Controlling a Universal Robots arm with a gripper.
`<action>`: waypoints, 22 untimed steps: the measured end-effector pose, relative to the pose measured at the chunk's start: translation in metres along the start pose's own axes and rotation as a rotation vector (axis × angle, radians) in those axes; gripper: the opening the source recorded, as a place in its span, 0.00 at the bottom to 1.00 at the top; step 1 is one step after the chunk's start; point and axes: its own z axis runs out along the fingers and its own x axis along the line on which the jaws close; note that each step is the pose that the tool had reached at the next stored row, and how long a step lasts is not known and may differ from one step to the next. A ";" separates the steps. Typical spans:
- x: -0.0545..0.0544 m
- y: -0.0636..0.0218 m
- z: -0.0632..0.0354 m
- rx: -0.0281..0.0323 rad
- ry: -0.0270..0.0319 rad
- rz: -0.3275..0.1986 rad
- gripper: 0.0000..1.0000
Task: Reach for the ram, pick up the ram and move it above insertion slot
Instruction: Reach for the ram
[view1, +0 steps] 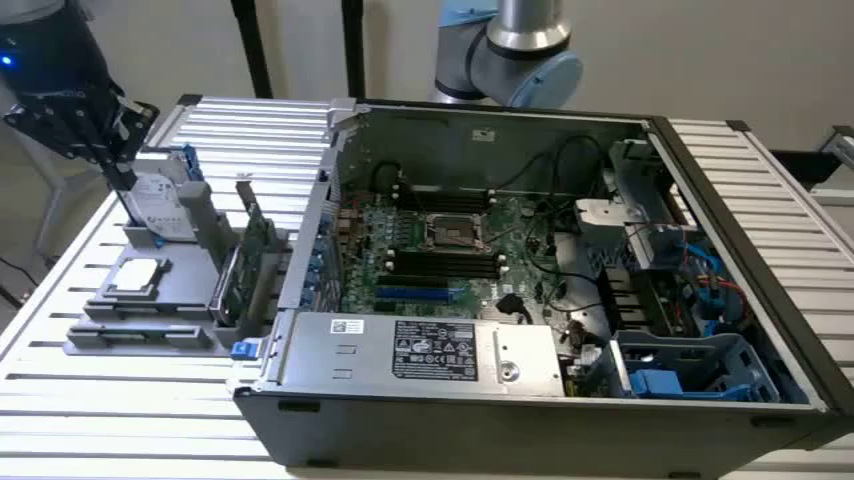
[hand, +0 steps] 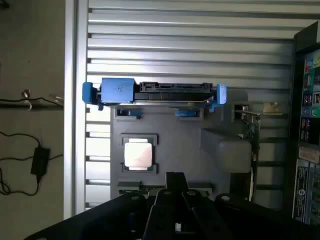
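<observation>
upright hard drive (view1: 160, 195) stands just beside the gripper (view1: 130, 205).

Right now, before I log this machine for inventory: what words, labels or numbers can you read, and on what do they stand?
No text can be quoted.
White sticker on the silver power supply box: print too small to read.
Black label on the same box: white print and marks, too small to read.
Coloured stickers on the computer case: too small to read.
</observation>
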 end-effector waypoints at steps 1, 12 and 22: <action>0.000 0.0000 0.0000 0.0000 0.0000 0.000 0.11; 0.000 0.0000 -0.0001 0.0000 0.0001 0.000 0.11; 0.002 -0.0316 -0.0010 0.0000 0.0000 0.000 0.11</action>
